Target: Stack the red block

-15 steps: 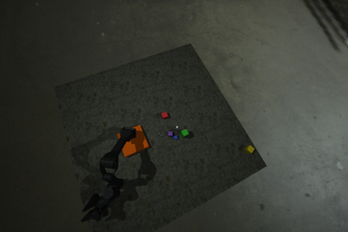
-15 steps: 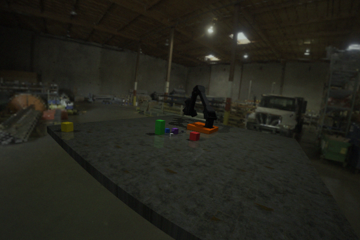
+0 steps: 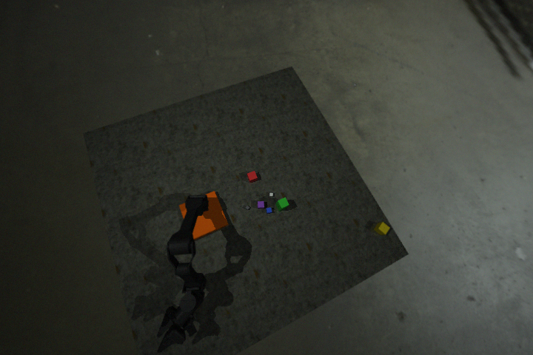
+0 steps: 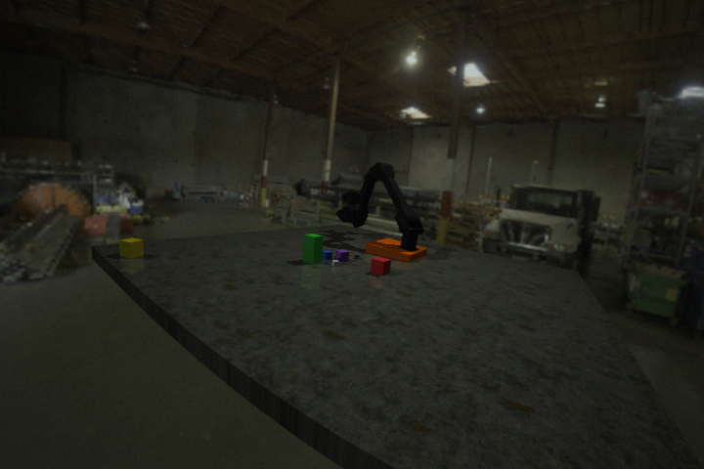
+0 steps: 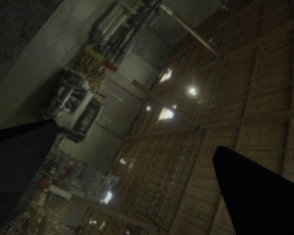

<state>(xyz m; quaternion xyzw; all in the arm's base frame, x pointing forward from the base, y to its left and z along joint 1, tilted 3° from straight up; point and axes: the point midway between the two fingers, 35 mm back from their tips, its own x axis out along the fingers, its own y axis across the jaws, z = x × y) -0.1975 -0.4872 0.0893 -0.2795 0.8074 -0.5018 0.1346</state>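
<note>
From the top, we are seeing the gripper [image 3: 161, 342] [image 5: 138, 141] reaching over the near-left part of the dark mottled tabletop [image 3: 217, 142] [image 4: 364, 320], well apart from every block. The black arm [image 3: 180, 245] [image 4: 400, 201] is rising from its orange base plate [image 3: 215, 200] [image 4: 379, 248]. The red block [image 3: 252, 176] [image 4: 379, 266] is resting on the tabletop, apart from the green tower [image 3: 283, 203] [image 4: 312, 248]. A purple cube [image 3: 260, 204] [image 4: 342, 255], a blue cube [image 3: 269, 210] [image 4: 327, 255] and a small white block [image 3: 271, 194] [image 4: 335, 263] are lying near the tower, and a yellow cube [image 3: 383, 228] [image 4: 131, 247] is sitting near an edge.

From the exterior, we are finding the tower standing upright with its top bare. The arm is bending over at its elbow, holding the gripper above the tabletop; its fingers are probably too dark here for us to separate.

At the wrist, we are looking between widely spread, empty fingers towards the ceiling and a parked truck [image 4: 541, 215] [image 5: 73, 105].
</note>
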